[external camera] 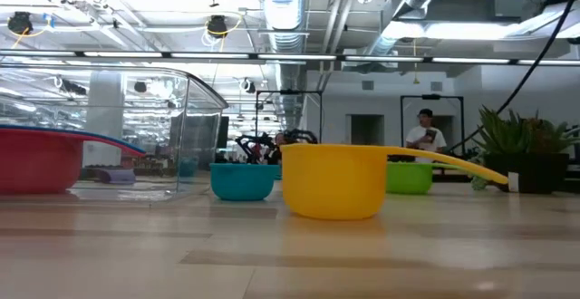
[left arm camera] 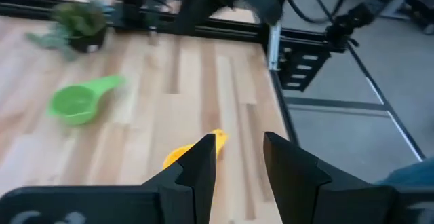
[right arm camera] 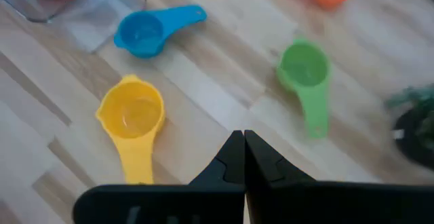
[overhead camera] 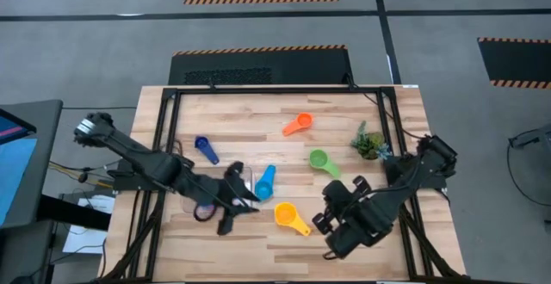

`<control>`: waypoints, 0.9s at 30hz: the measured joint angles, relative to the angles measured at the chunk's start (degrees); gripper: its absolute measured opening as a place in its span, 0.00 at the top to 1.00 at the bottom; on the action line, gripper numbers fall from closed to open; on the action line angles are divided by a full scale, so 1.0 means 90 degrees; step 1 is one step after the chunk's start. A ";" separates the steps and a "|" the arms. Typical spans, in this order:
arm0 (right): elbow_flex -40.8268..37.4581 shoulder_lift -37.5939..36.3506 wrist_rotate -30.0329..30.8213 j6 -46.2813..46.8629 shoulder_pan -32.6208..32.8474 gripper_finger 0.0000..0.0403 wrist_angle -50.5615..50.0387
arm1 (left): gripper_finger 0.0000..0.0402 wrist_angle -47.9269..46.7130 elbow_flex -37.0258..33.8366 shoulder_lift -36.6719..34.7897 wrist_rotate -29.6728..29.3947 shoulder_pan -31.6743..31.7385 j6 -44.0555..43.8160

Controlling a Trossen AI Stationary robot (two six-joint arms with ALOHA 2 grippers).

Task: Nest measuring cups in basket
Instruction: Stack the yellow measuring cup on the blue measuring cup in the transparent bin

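1. Your left gripper (overhead camera: pixel 231 205) hung over the near right corner of the clear basket (overhead camera: pixel 191 206), its jaws standing apart with nothing between them; the left wrist view showed the green cup, the potted plant and part of the yellow cup past the fingers.
2. Your right gripper (overhead camera: pixel 337 224) waited over the bench (overhead camera: pixel 258 120) to the right of the yellow cup, jaws pressed together and holding nothing.
3. The red measuring cup (external camera: pixel 36 159) already sat inside the basket, a blue handle lying across its rim; whether other cups were nested in it could not be told.
4. Five cups were left out on the bench: the yellow cup (overhead camera: pixel 287 215) nearest you, the light-blue cup (overhead camera: pixel 264 181) just beside the basket's right wall, the green cup (overhead camera: pixel 322 162) farther right, the orange cup (overhead camera: pixel 297 125) toward the far edge, and a dark-blue cup (overhead camera: pixel 206 149) beyond the basket.
5. The yellow cup looked the likely next pick, being ahead of your open jaws. To do it well, you would come down over the flat handle rather than the bowl, and close squarely across it so the cup does not swing.
6. You would keep clear of the basket wall on the approach; a nudge could shift the tray and the stack in it.
7. The small potted plant (overhead camera: pixel 368 143) stood well off at the right and was not part of the job.
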 joint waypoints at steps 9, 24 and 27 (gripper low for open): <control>0.0811 -0.0124 0.0863 -0.0475 0.0367 0.97 -0.0243 | 0.72 0.1655 -0.0002 0.1165 0.0266 0.0000 0.0158; 0.1104 -0.0164 0.1084 -0.0656 0.0961 0.97 -0.0228 | 0.72 0.2137 0.1154 0.2353 0.0204 0.0007 0.1282; 0.1103 -0.0197 0.1092 -0.0596 0.1111 0.97 -0.0225 | 0.72 0.1000 0.1907 0.2797 0.0205 0.0007 0.1825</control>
